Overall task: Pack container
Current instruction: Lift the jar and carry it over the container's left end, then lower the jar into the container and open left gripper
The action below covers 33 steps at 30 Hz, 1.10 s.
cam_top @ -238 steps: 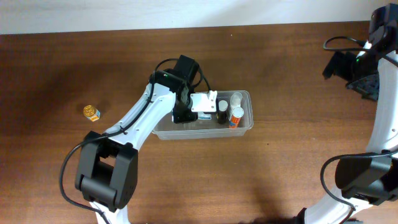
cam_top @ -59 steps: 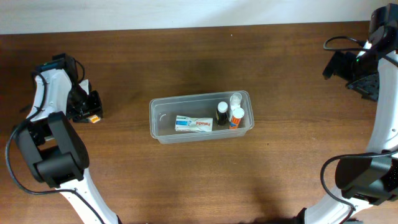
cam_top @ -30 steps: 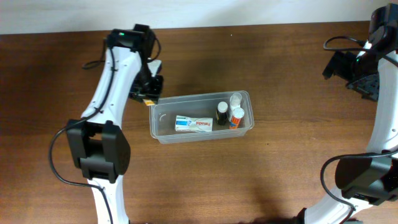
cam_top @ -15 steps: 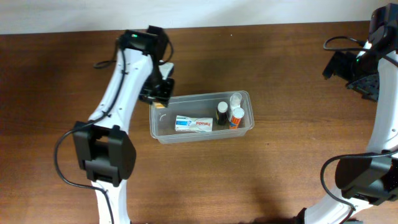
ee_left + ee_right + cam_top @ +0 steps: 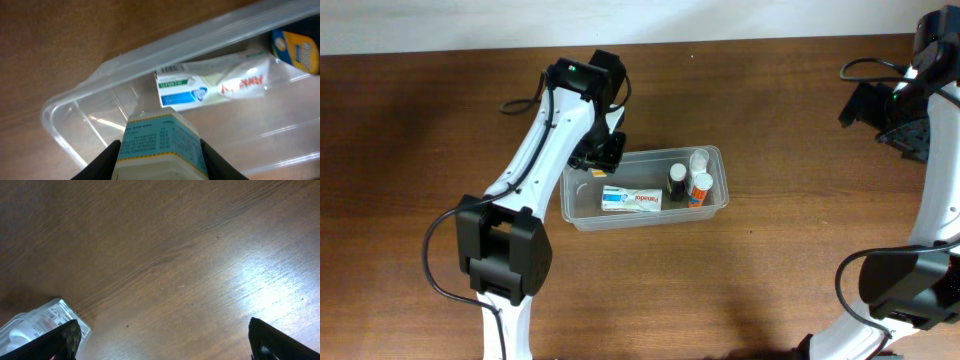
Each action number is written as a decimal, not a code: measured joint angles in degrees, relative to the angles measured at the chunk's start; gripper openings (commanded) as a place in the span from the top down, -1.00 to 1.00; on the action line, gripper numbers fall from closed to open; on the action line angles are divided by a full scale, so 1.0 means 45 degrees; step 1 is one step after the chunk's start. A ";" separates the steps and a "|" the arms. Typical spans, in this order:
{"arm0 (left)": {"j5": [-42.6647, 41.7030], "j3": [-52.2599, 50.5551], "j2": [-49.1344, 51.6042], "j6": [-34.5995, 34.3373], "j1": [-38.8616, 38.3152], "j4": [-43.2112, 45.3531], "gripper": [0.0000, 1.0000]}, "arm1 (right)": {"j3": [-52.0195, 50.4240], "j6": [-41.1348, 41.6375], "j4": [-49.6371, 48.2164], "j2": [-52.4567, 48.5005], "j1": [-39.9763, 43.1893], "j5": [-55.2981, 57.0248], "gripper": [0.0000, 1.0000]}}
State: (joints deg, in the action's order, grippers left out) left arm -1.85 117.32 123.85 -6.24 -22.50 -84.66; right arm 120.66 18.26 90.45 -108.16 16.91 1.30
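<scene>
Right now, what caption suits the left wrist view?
Left gripper, shut on a small labelled bottle, hangs over the bare end of the container, with a Panadol packet lying inside.

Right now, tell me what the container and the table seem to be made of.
The container: clear plastic, glossy; the white packet inside shows through its walls, and its rim catches glare. The table: wood or wood-look laminate, brown with streaky grain and a soft sheen; which, I cannot tell.
</scene>
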 measured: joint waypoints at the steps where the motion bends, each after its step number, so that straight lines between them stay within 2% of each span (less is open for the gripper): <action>1: 0.0005 -0.0214 0.0000 -0.0175 0.0005 0.0194 0.28 | 0.0000 -0.0005 0.0000 0.0000 0.0000 0.0000 -0.97; 16: 0.0087 -0.3730 -0.0024 -0.2443 0.0005 0.3109 0.28 | 0.0000 0.0000 0.0005 0.0000 0.0000 0.0000 -0.97; 33: 0.0476 -0.4070 -0.0024 -0.3983 0.0005 0.4017 0.34 | 0.0000 0.0005 0.0000 0.0000 0.0000 -0.0005 -0.97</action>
State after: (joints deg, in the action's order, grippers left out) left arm 0.30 99.00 123.74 -24.16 -22.48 -66.59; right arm 120.66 18.28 90.45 -108.16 16.91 1.28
